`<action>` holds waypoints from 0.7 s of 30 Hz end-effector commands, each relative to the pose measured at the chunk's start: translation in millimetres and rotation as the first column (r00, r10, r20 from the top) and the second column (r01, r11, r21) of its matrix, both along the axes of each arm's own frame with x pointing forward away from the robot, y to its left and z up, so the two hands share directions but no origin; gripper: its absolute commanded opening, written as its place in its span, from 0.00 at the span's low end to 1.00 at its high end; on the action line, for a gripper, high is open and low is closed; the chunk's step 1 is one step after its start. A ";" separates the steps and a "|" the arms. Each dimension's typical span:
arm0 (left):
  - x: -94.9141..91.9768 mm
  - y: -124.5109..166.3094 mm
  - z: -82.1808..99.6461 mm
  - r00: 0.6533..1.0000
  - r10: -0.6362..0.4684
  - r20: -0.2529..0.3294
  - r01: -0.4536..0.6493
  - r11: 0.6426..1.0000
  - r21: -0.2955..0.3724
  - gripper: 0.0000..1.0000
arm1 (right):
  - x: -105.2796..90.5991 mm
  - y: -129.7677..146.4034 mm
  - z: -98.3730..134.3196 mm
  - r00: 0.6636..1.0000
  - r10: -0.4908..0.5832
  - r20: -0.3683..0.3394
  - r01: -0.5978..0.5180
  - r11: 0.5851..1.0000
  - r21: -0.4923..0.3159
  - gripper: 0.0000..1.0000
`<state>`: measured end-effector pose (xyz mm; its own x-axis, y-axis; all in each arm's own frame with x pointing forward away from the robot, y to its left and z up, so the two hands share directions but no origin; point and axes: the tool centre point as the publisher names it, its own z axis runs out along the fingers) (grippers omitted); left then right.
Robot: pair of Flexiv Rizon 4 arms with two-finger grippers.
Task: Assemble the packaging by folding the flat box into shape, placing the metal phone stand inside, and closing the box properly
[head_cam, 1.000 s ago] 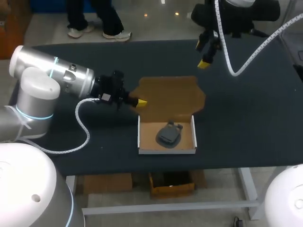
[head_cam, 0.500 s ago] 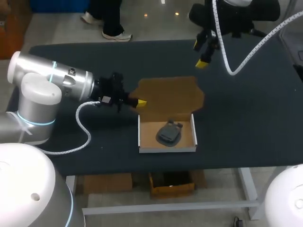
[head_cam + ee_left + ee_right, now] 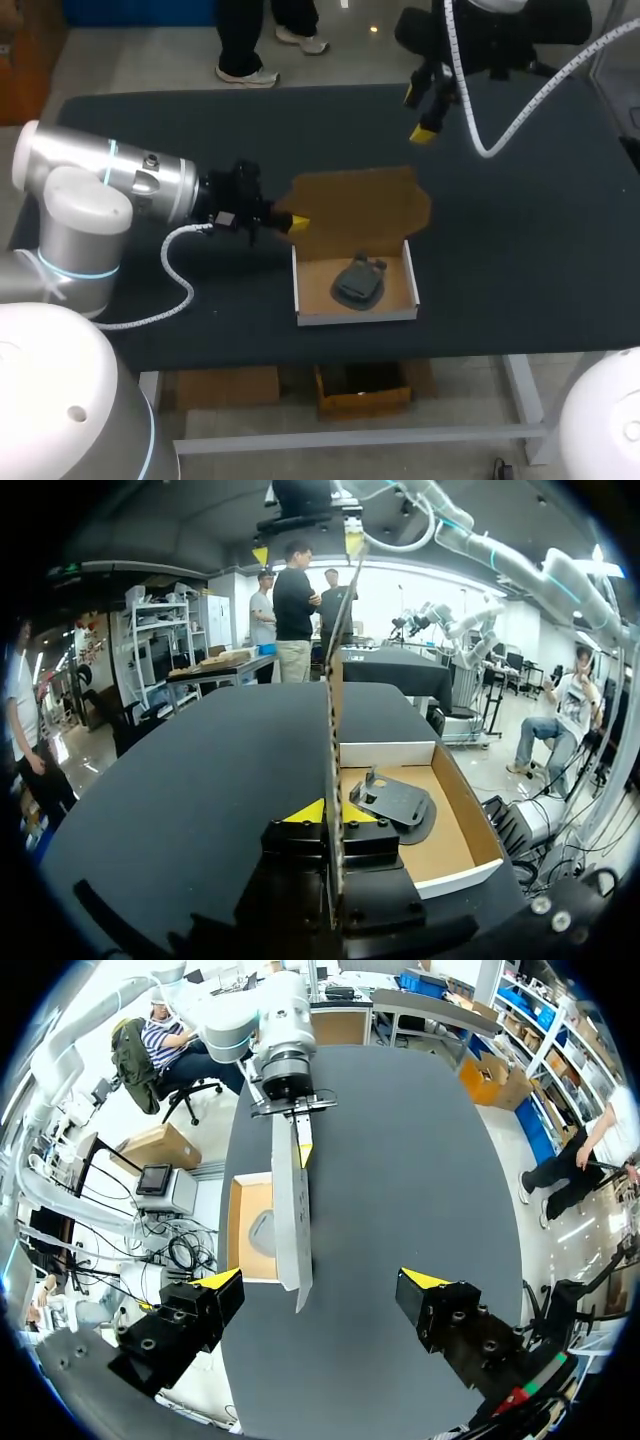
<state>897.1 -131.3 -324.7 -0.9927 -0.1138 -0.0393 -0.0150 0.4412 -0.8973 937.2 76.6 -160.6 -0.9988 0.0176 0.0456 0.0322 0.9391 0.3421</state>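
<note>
Still raised as before, the centre-frame lid [image 3: 360,205] is seemingly pinched by the left gripper [image 3: 298,220]. The stand [image 3: 357,283] is placed in the box [image 3: 355,318], the right gripper [image 3: 418,115] is spread, and closing remains.

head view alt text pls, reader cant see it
The left gripper is shut on the side edge of the raised brown lid of the open box, with the metal phone stand lying inside. The right gripper hangs open above the far side of the dark table.

The table [image 3: 520,260] has a dark, matte top with rounded far corners. Under the table's near edge runs a pale metal frame [image 3: 350,437], with a leg at the table's right.
</note>
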 end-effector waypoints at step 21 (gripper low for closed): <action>-9.5 -1.8 0.7 0.998 -0.022 0.053 0.022 1.000 -0.003 0.00 | 2.0 13.4 3.1 1.000 0.021 -0.004 -0.021 1.000 -0.008 1.00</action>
